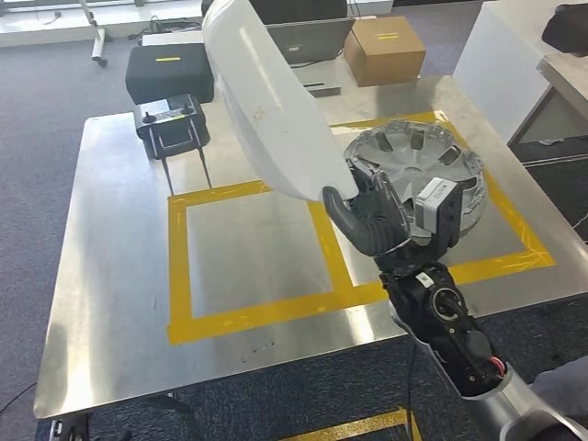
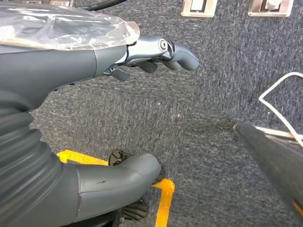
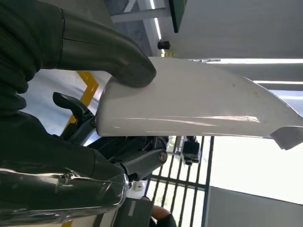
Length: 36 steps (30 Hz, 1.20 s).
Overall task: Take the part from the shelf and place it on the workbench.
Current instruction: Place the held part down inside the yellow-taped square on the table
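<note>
Robotics test lab, as you see it: steel tabletop [image 1: 111,276] with yellow tape squares [image 1: 208,317], grey carpet [image 1: 41,83], far laptop [image 1: 309,39], cardboard box [image 1: 383,48].

A long, glossy white curved part [image 1: 266,96] is held aloft by one end. It is tilted above the steel workbench [image 1: 118,276].

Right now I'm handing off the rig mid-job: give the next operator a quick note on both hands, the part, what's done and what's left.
Right hand: grips the white part by its lower end, raised at a tilt over the workbench.
Left hand: open, holding nothing, hanging over carpet.
On the bench: two yellow-taped squares; a silver wheel cover lies in the far one, a controller beyond them.
Done: part is off the shelf and at the bench.
Left: lower it, probably into the free square, and release.
</note>
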Motion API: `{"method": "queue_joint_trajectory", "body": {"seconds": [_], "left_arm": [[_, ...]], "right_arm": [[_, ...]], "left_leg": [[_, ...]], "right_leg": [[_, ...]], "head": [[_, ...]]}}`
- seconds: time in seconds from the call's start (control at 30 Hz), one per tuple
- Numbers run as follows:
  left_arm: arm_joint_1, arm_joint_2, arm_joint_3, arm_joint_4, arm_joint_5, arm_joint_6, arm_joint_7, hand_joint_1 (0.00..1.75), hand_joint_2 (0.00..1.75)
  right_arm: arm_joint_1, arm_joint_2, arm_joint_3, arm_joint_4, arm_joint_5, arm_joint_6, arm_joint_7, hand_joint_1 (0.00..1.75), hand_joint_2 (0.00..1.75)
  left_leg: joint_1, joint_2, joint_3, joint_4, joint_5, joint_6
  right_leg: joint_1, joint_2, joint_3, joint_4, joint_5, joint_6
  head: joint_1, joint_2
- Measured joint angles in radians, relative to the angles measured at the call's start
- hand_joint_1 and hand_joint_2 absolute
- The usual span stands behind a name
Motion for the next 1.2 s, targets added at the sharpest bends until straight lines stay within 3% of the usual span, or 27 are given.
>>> {"method": "queue_joint_trajectory", "body": {"seconds": [0.2,0.7,0.87,1.2], "left_arm": [[-0.004,-0.004,0.0,0.0,-0.005,0.012,-0.011,0.0,1.75],[-0.011,-0.014,0.0,0.0,-0.017,0.0,-0.031,0.0,1.75],[-0.012,-0.02,0.0,0.0,-0.025,0.001,-0.035,0.0,1.75],[-0.011,-0.028,0.0,0.0,-0.043,0.002,-0.037,0.0,1.75]], "right_arm": [[-0.096,-0.001,0.048,0.092,0.097,0.024,0.064,1.75,1.75],[-0.33,0.005,0.241,0.401,0.335,0.086,0.166,1.75,1.75],[-0.423,0.049,0.34,0.595,0.407,0.088,0.138,1.75,1.75],[-0.499,0.139,0.478,0.876,0.579,0.043,0.129,1.75,1.75]], "left_leg": [[0.0,0.002,0.002,-0.001,0.0,0.001],[0.002,0.0,0.004,-0.006,0.004,0.001],[0.002,-0.002,0.004,-0.008,0.005,0.0],[0.002,-0.005,0.003,-0.01,0.006,-0.001]], "right_leg": [[0.001,0.001,0.0,0.0,0.002,0.007],[0.002,-0.002,0.001,0.0,0.001,0.007],[0.003,-0.003,0.0,0.0,0.001,0.007],[0.002,-0.006,-0.001,0.0,0.001,0.006]], "head": [[0.0,0.0],[0.0,0.0],[0.0,0.0],[0.0,0.0]]}}
